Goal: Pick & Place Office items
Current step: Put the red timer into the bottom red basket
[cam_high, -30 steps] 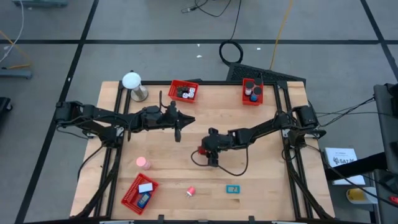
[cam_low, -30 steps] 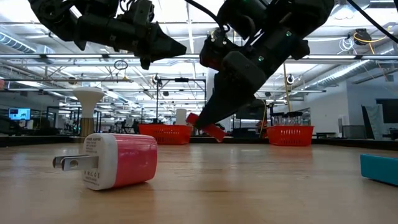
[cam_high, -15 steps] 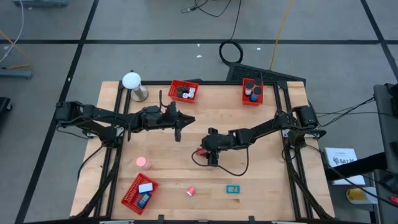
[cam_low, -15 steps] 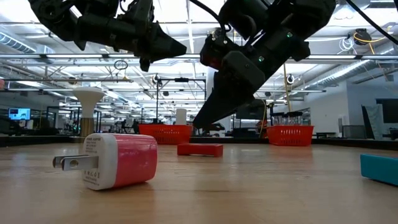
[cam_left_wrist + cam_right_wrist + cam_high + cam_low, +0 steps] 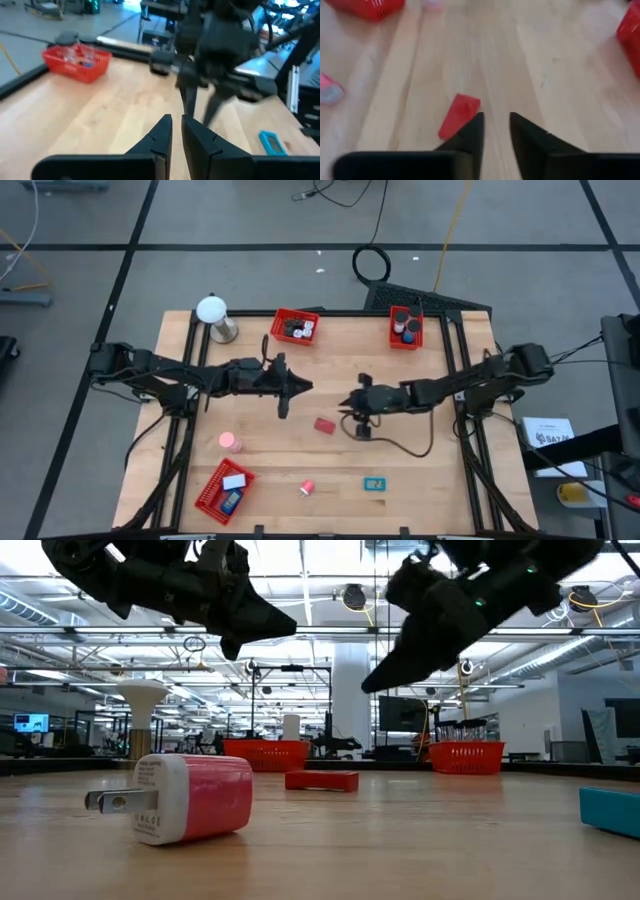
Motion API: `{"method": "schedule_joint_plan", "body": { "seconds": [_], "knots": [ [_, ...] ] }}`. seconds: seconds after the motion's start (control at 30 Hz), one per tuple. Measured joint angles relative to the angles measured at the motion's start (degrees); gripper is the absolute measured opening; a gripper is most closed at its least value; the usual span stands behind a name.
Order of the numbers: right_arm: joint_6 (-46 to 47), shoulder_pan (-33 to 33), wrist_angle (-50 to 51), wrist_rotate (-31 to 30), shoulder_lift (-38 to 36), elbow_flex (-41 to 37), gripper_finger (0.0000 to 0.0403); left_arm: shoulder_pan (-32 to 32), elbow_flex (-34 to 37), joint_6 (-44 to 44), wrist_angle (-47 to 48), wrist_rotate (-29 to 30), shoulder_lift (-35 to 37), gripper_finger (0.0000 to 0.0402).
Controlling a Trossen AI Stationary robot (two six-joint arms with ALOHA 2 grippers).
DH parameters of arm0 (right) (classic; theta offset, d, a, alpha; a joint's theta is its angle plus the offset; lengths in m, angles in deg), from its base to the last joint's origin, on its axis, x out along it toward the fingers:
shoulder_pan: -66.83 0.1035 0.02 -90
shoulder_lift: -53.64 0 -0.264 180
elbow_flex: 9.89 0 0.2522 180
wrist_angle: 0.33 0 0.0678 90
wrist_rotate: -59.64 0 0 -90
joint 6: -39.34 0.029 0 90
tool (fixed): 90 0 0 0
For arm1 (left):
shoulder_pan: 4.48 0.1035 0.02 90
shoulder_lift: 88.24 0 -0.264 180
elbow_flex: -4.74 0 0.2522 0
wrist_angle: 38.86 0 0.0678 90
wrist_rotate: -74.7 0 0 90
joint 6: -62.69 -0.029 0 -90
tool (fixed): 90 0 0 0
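A flat red piece (image 5: pixel 324 425) lies by its broad face on the bare wood mid-table, also seen in the low view (image 5: pixel 321 781) and in the right wrist view (image 5: pixel 459 116). My right gripper (image 5: pixel 346 404) hovers just right of it and above the table (image 5: pixel 368 687). Its fingers (image 5: pixel 496 117) stand a little apart with nothing between them. My left gripper (image 5: pixel 303 386) hangs above the table to the piece's far left, fingers together (image 5: pixel 177 119), holding nothing. A pink-and-white plug adapter (image 5: pixel 230 442), a small pink item (image 5: pixel 307 487) and a teal piece (image 5: pixel 375 484) rest on the near half.
Red mesh trays stand at the far edge (image 5: pixel 295 327) (image 5: pixel 406 328) and at the near left corner (image 5: pixel 225 490), each with small items inside. A white ball on a silver stand (image 5: pixel 213 315) sits at the far left. A black cable (image 5: pixel 400 448) hangs in a loop from my right arm.
My right gripper has let go of the red piece, which hung tilted between its fingers and now lies flat on the table. The gripper has then drawn back toward the table's right edge and risen. My left arm has kept almost still.
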Motion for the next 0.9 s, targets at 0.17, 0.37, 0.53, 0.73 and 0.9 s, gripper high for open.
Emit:
{"method": "schedule_joint_plan", "body": {
  "seconds": [0.17,0.37,0.53,0.73,0.9],
  "knots": [
    [1.4,-0.2,-4.9,-3.5,-7.4,-9.5,0.0008,-2.5,-2.5,2.7,10.0,3.7,0.0,0.0018],
    [0.6,-0.7,-8.6,-7.1,-17.9,-18.4,0.001,-4.4,-11.2,3.9,24.4,5.8,-3.9,0.0009],
    [0.6,-1.0,-10.4,-7.1,-25.2,-23.3,0.0004,-5.8,-18.1,6.2,31.8,6.3,-11.4,0.0019],
    [0.2,-1.0,-13.1,-7.1,-30.4,-27.9,0.0001,-6.4,-28.3,4.7,39.0,1.6,-21.0,0.0091],
    [0.1,-1.0,-14.8,-7.0,-31.2,-28.7,0.0001,-8.2,-34.4,0.0,43.0,0.2,-26.2,0.017]
  ]
}}
